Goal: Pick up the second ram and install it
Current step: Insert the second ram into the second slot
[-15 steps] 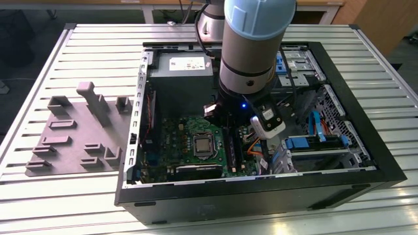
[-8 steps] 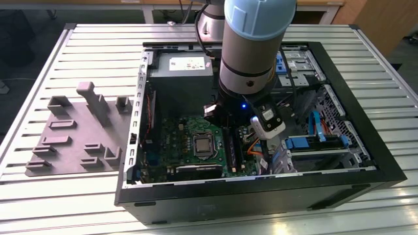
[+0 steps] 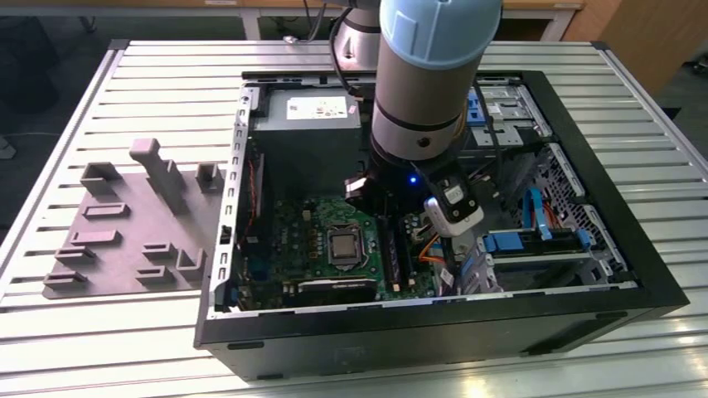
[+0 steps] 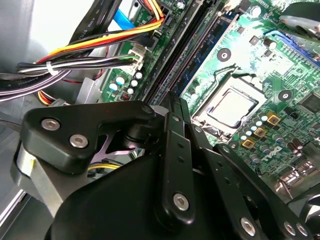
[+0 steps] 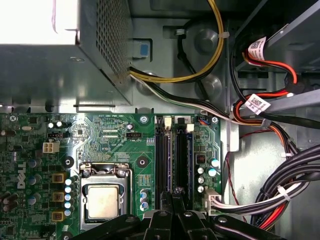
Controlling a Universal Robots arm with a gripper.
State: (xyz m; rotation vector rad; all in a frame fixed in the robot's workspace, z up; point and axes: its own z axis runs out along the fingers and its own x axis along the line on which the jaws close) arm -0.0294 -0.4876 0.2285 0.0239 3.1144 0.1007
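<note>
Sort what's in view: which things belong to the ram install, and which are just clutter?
Job in hand:
claw, poised over the ram slots
motherboard

Lying about:
grey tray, outside the case
power supply
cable bundle
CPU socket
blue drive bay

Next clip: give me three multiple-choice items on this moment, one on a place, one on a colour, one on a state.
1. The gripper hangs
A in the open case, over the memory slots
B beside it
C above its closed lid

2. The motherboard is
A red
B green
C white

3. The processor is
A under a cooler
B out of its socket
C bare in its socket

Key:
1 A, in the first wrist view the slots run straight under the gripper.
2 B, the board shows green in both wrist views.
3 C, its metal lid lies uncovered in the frame.
</note>
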